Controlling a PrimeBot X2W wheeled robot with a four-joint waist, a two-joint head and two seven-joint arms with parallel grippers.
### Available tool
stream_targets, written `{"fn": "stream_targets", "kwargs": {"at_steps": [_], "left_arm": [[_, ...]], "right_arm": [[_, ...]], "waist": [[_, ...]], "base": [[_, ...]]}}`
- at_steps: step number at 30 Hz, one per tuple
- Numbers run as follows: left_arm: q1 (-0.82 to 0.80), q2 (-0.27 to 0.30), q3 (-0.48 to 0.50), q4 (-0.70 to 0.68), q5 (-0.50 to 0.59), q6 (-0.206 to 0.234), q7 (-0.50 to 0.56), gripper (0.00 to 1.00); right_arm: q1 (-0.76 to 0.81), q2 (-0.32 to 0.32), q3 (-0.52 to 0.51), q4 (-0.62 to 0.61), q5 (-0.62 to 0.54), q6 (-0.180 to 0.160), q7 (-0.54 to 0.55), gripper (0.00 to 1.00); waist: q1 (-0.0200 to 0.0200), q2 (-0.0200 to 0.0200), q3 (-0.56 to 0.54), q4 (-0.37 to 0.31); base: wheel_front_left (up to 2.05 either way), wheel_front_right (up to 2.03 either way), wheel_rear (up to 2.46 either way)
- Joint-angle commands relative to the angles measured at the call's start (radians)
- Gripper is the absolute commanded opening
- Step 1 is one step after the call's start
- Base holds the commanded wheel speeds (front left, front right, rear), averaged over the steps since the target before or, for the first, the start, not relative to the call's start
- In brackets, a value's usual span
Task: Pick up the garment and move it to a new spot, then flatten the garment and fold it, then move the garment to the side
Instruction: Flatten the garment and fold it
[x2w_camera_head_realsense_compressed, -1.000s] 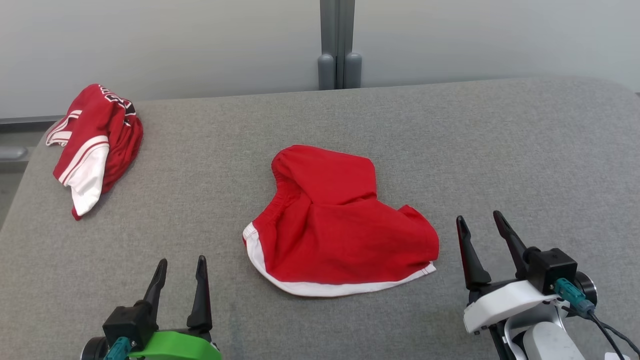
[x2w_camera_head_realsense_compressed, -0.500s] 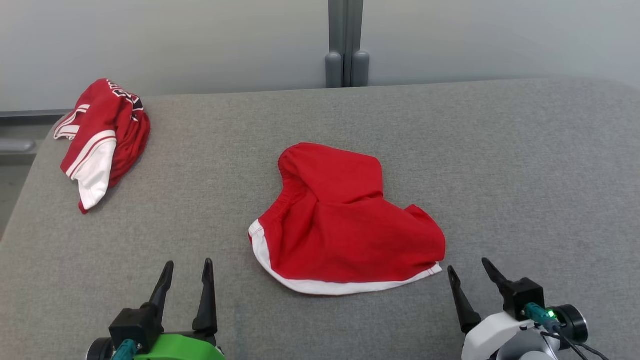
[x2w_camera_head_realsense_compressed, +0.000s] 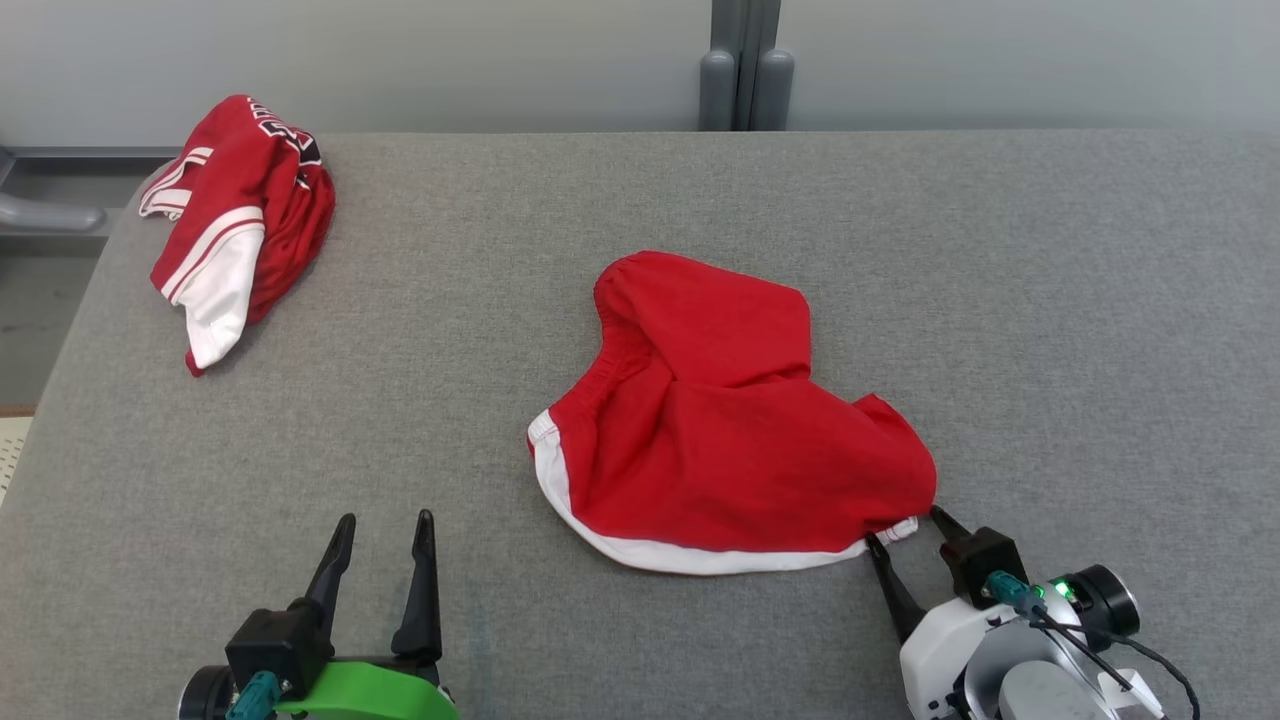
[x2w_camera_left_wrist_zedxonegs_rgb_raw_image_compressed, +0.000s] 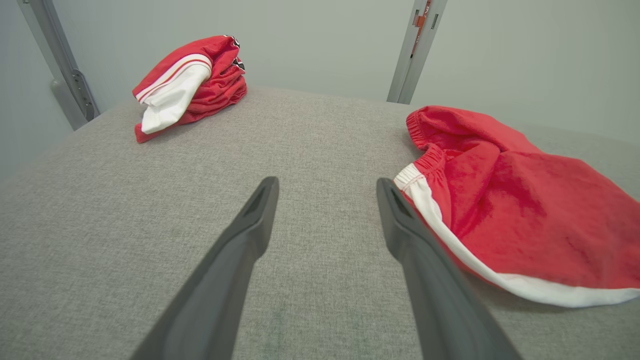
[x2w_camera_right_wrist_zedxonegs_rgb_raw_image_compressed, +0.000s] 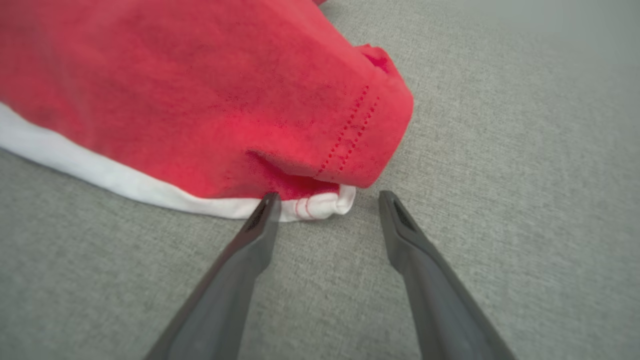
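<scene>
Grey woven cloth covers the tabletop (x2w_camera_head_realsense_compressed: 1050, 300), its weave fine and even. Nearest, at the lower left of the head view, the left gripper (x2w_camera_head_realsense_compressed: 386, 516) holds its two dark tapered fingers spread apart over bare cloth, touching nothing. At the lower right, the right gripper (x2w_camera_head_realsense_compressed: 905, 525) also has its fingers open. Their tips sit at the lower-right corner of the garment (x2w_camera_head_realsense_compressed: 720, 440). In the right wrist view one tip meets the white hem and the other lies just beside the stitched red corner, with nothing pinched between them. The garment, soft red shorts with a white band along the near edge, lies rumpled in the middle of the frame. Its long axis runs diagonally, with the gathered elastic waistband toward the upper left and the leg hem toward the lower right. Farther off, at the upper left near the tabletop's edge, a second red-and-white garment (x2w_camera_head_realsense_compressed: 240, 220) lies bunched in a heap. Beyond stands a pale wall with a grey post (x2w_camera_head_realsense_compressed: 745, 60).
</scene>
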Motion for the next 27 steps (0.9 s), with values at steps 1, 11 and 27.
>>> {"fn": "stream_targets", "kwargs": {"at_steps": [1,11,27], "left_arm": [[-0.016,0.002,0.003,-0.002,-0.002,0.002,0.001,1.0],[-0.027,0.002,0.013,-0.001,0.002,0.005,0.001,1.0],[-0.264,0.062,-0.168,0.25,0.021,-0.045,0.043,1.0]], "right_arm": [[-0.018,-0.004,0.011,0.016,-0.005,0.0,-0.003,0.96],[-0.082,-0.017,0.063,0.083,0.01,-0.001,-0.013,0.0],[-0.119,-0.039,-0.013,0.006,0.037,-0.001,-0.017,0.0]], "waist": [[0.0,-0.0001,0.009,0.006],[0.0,-0.0001,0.028,-0.015],[0.0,-0.0001,0.077,-0.101]], "base": [[0.0,0.0,0.0],[0.0,0.0,0.0],[0.0,0.0,0.0]]}}
